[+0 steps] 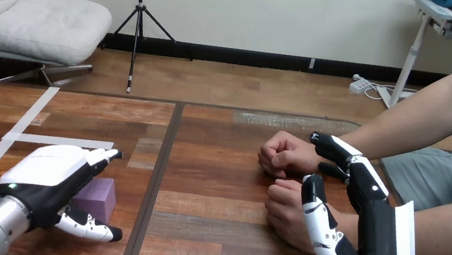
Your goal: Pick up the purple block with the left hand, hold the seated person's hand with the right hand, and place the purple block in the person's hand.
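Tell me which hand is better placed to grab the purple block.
Left. The left hand sits at the purple block, open, fingers and thumb either side of it. The right hand is across the table, by the person's hands.

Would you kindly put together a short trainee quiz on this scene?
1. True or false: the purple block rests on the table.
2. The left hand is: A) over the purple block; B) touching the person's hands; C) at the table's far edge.
3. Fill in: the person's hands lie beside the robot's ____ hand.
Key: 1 true; 2 A; 3 right, the right hand.
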Robot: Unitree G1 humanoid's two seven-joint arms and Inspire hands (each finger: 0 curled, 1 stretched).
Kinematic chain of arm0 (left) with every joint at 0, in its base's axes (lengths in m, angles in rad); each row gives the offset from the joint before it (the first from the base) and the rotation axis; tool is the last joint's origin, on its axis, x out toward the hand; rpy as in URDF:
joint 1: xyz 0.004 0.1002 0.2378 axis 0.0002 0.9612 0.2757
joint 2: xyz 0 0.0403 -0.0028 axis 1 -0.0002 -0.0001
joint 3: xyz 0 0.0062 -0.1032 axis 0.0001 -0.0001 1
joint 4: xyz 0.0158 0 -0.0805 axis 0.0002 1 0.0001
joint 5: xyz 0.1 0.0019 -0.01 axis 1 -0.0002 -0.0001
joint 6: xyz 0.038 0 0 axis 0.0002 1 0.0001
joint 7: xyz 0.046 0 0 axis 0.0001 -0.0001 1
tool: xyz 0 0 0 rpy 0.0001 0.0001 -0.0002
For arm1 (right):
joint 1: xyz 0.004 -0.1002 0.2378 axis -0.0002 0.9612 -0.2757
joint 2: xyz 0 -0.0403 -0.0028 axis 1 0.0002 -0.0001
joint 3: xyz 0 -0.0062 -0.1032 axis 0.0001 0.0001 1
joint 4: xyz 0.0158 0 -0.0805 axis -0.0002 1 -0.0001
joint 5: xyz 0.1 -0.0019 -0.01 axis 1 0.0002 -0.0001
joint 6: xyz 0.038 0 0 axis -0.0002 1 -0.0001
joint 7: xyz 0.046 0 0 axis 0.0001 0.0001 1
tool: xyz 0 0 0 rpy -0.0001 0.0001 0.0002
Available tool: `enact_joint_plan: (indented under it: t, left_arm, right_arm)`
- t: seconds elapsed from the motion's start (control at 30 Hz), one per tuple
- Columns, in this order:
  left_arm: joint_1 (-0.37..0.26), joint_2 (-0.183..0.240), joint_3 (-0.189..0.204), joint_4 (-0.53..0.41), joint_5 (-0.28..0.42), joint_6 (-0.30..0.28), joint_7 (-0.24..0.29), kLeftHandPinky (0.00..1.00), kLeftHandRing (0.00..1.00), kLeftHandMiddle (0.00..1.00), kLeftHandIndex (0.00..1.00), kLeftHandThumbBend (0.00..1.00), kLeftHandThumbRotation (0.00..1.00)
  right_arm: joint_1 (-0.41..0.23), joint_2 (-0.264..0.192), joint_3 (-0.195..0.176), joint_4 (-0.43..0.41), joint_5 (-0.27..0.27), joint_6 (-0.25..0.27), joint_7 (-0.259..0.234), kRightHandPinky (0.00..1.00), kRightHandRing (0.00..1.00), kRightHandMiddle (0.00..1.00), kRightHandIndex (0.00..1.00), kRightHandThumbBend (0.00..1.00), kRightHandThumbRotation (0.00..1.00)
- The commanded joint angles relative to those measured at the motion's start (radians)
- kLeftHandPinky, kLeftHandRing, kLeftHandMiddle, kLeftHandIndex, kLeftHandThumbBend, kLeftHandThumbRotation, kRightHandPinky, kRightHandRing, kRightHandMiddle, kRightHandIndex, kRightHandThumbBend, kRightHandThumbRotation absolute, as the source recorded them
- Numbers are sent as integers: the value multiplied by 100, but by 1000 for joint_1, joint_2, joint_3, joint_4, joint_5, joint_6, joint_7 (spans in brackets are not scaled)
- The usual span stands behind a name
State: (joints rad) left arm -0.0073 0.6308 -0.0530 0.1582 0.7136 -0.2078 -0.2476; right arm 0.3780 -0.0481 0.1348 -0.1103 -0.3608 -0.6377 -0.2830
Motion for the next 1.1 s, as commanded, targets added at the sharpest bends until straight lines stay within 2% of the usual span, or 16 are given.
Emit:
enact_joint_plan:
  t: [0.0, 0.47, 1.07]
  left_arm:
    - [-97, 34, -17, 30, -1, -17, 29, 90, 95, 95, 95, 86, 38]
    - [-143, 35, -58, 89, 20, -4, 36, 90, 95, 95, 95, 85, 38]
    - [-177, 27, -100, 127, 45, 44, 57, 91, 94, 95, 94, 81, 31]
  right_arm:
    - [-63, 10, -17, 6, -3, -25, -11, 73, 79, 79, 74, 31, 55]
    - [-59, 13, -20, 5, -6, -27, -13, 72, 79, 79, 74, 31, 55]
    - [-58, 12, -26, 4, -16, -27, -13, 73, 79, 79, 74, 31, 55]
